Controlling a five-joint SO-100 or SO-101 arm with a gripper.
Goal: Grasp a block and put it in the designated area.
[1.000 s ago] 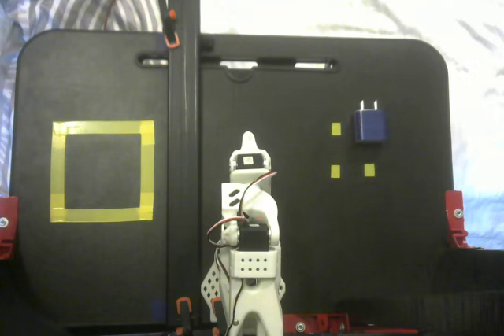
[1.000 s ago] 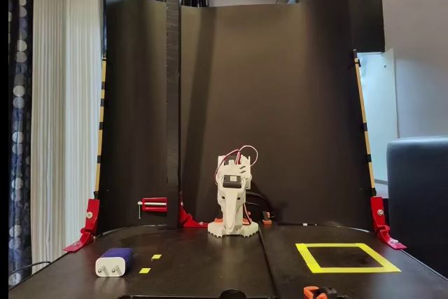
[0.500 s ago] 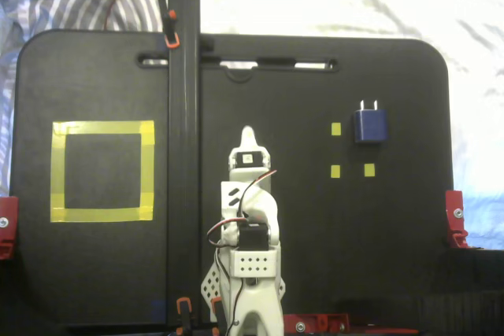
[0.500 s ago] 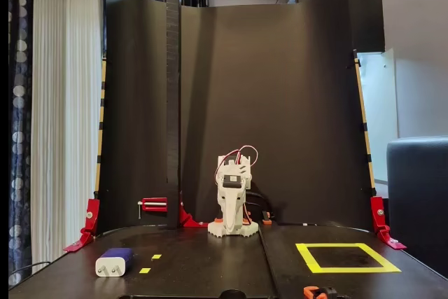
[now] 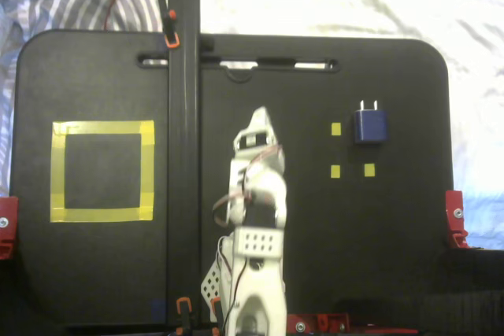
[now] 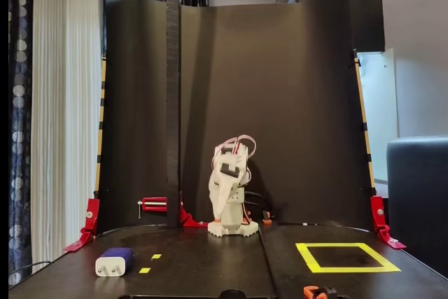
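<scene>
The dark navy block [image 5: 369, 126] lies on the black board at the right of a fixed view, its two pale prongs pointing to the far edge. In a fixed view from the front it lies at the left [image 6: 114, 262], pale end facing the camera. The designated area is a square of yellow tape [image 5: 102, 171] at the left, and it holds nothing; it also shows at the right [image 6: 346, 257]. My white gripper [image 5: 258, 119] is folded in at the board's middle, looks shut and empty, and is well apart from both. The arm [image 6: 229, 194] stands at the back centre.
Three tiny yellow squares [image 5: 336, 129] [image 5: 335, 171] [image 5: 369, 169] sit around the block. A tall black post [image 5: 183, 155] stands on the other side of the arm from the taped square. Red clamps [image 5: 455, 218] hold the board's edges. A black backdrop [image 6: 294, 103] rises behind the arm.
</scene>
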